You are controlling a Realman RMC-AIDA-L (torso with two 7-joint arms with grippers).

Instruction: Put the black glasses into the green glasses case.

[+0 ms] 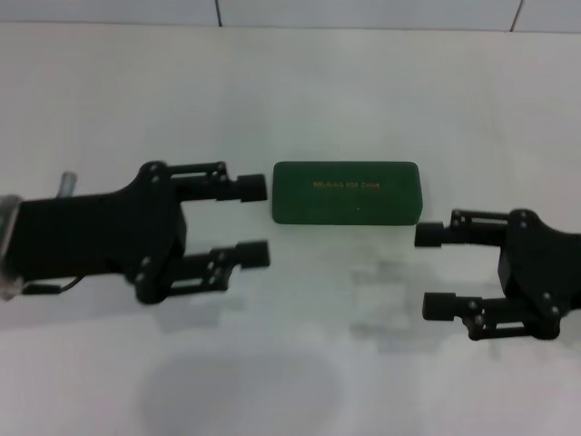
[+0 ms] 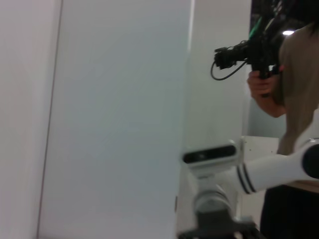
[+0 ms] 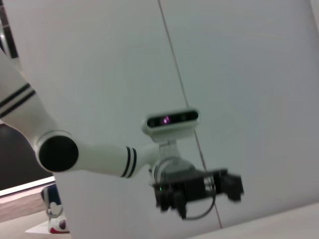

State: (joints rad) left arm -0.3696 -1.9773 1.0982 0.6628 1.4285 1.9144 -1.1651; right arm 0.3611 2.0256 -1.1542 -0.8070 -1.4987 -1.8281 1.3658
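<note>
From the head view we see the green glasses case (image 1: pixel 346 193) lying flat on the white worktop (image 1: pixel 300 100), its lid shut and the small gold lettering facing up, roughly midway between the two arms. Our left claw (image 1: pixel 255 221) hovers above and to the side of the case's left end, its two fingers spread apart with nothing between them; the upper fingertip is well above the case and does not touch it. Our right claw (image 1: pixel 435 271) is off the case's right end and a little nearer to us, also spread wide and holding nothing. The black glasses do not show in any view, so they may be inside the closed case, but we cannot tell. The left wrist view shows a pale wall, the other arm's wrist camera (image 2: pixel 208 155), and a person (image 2: pixel 294 99) holding a camera rig. The right wrist view shows the left arm (image 3: pixel 89 154) and its claw against a white wall.
</note>
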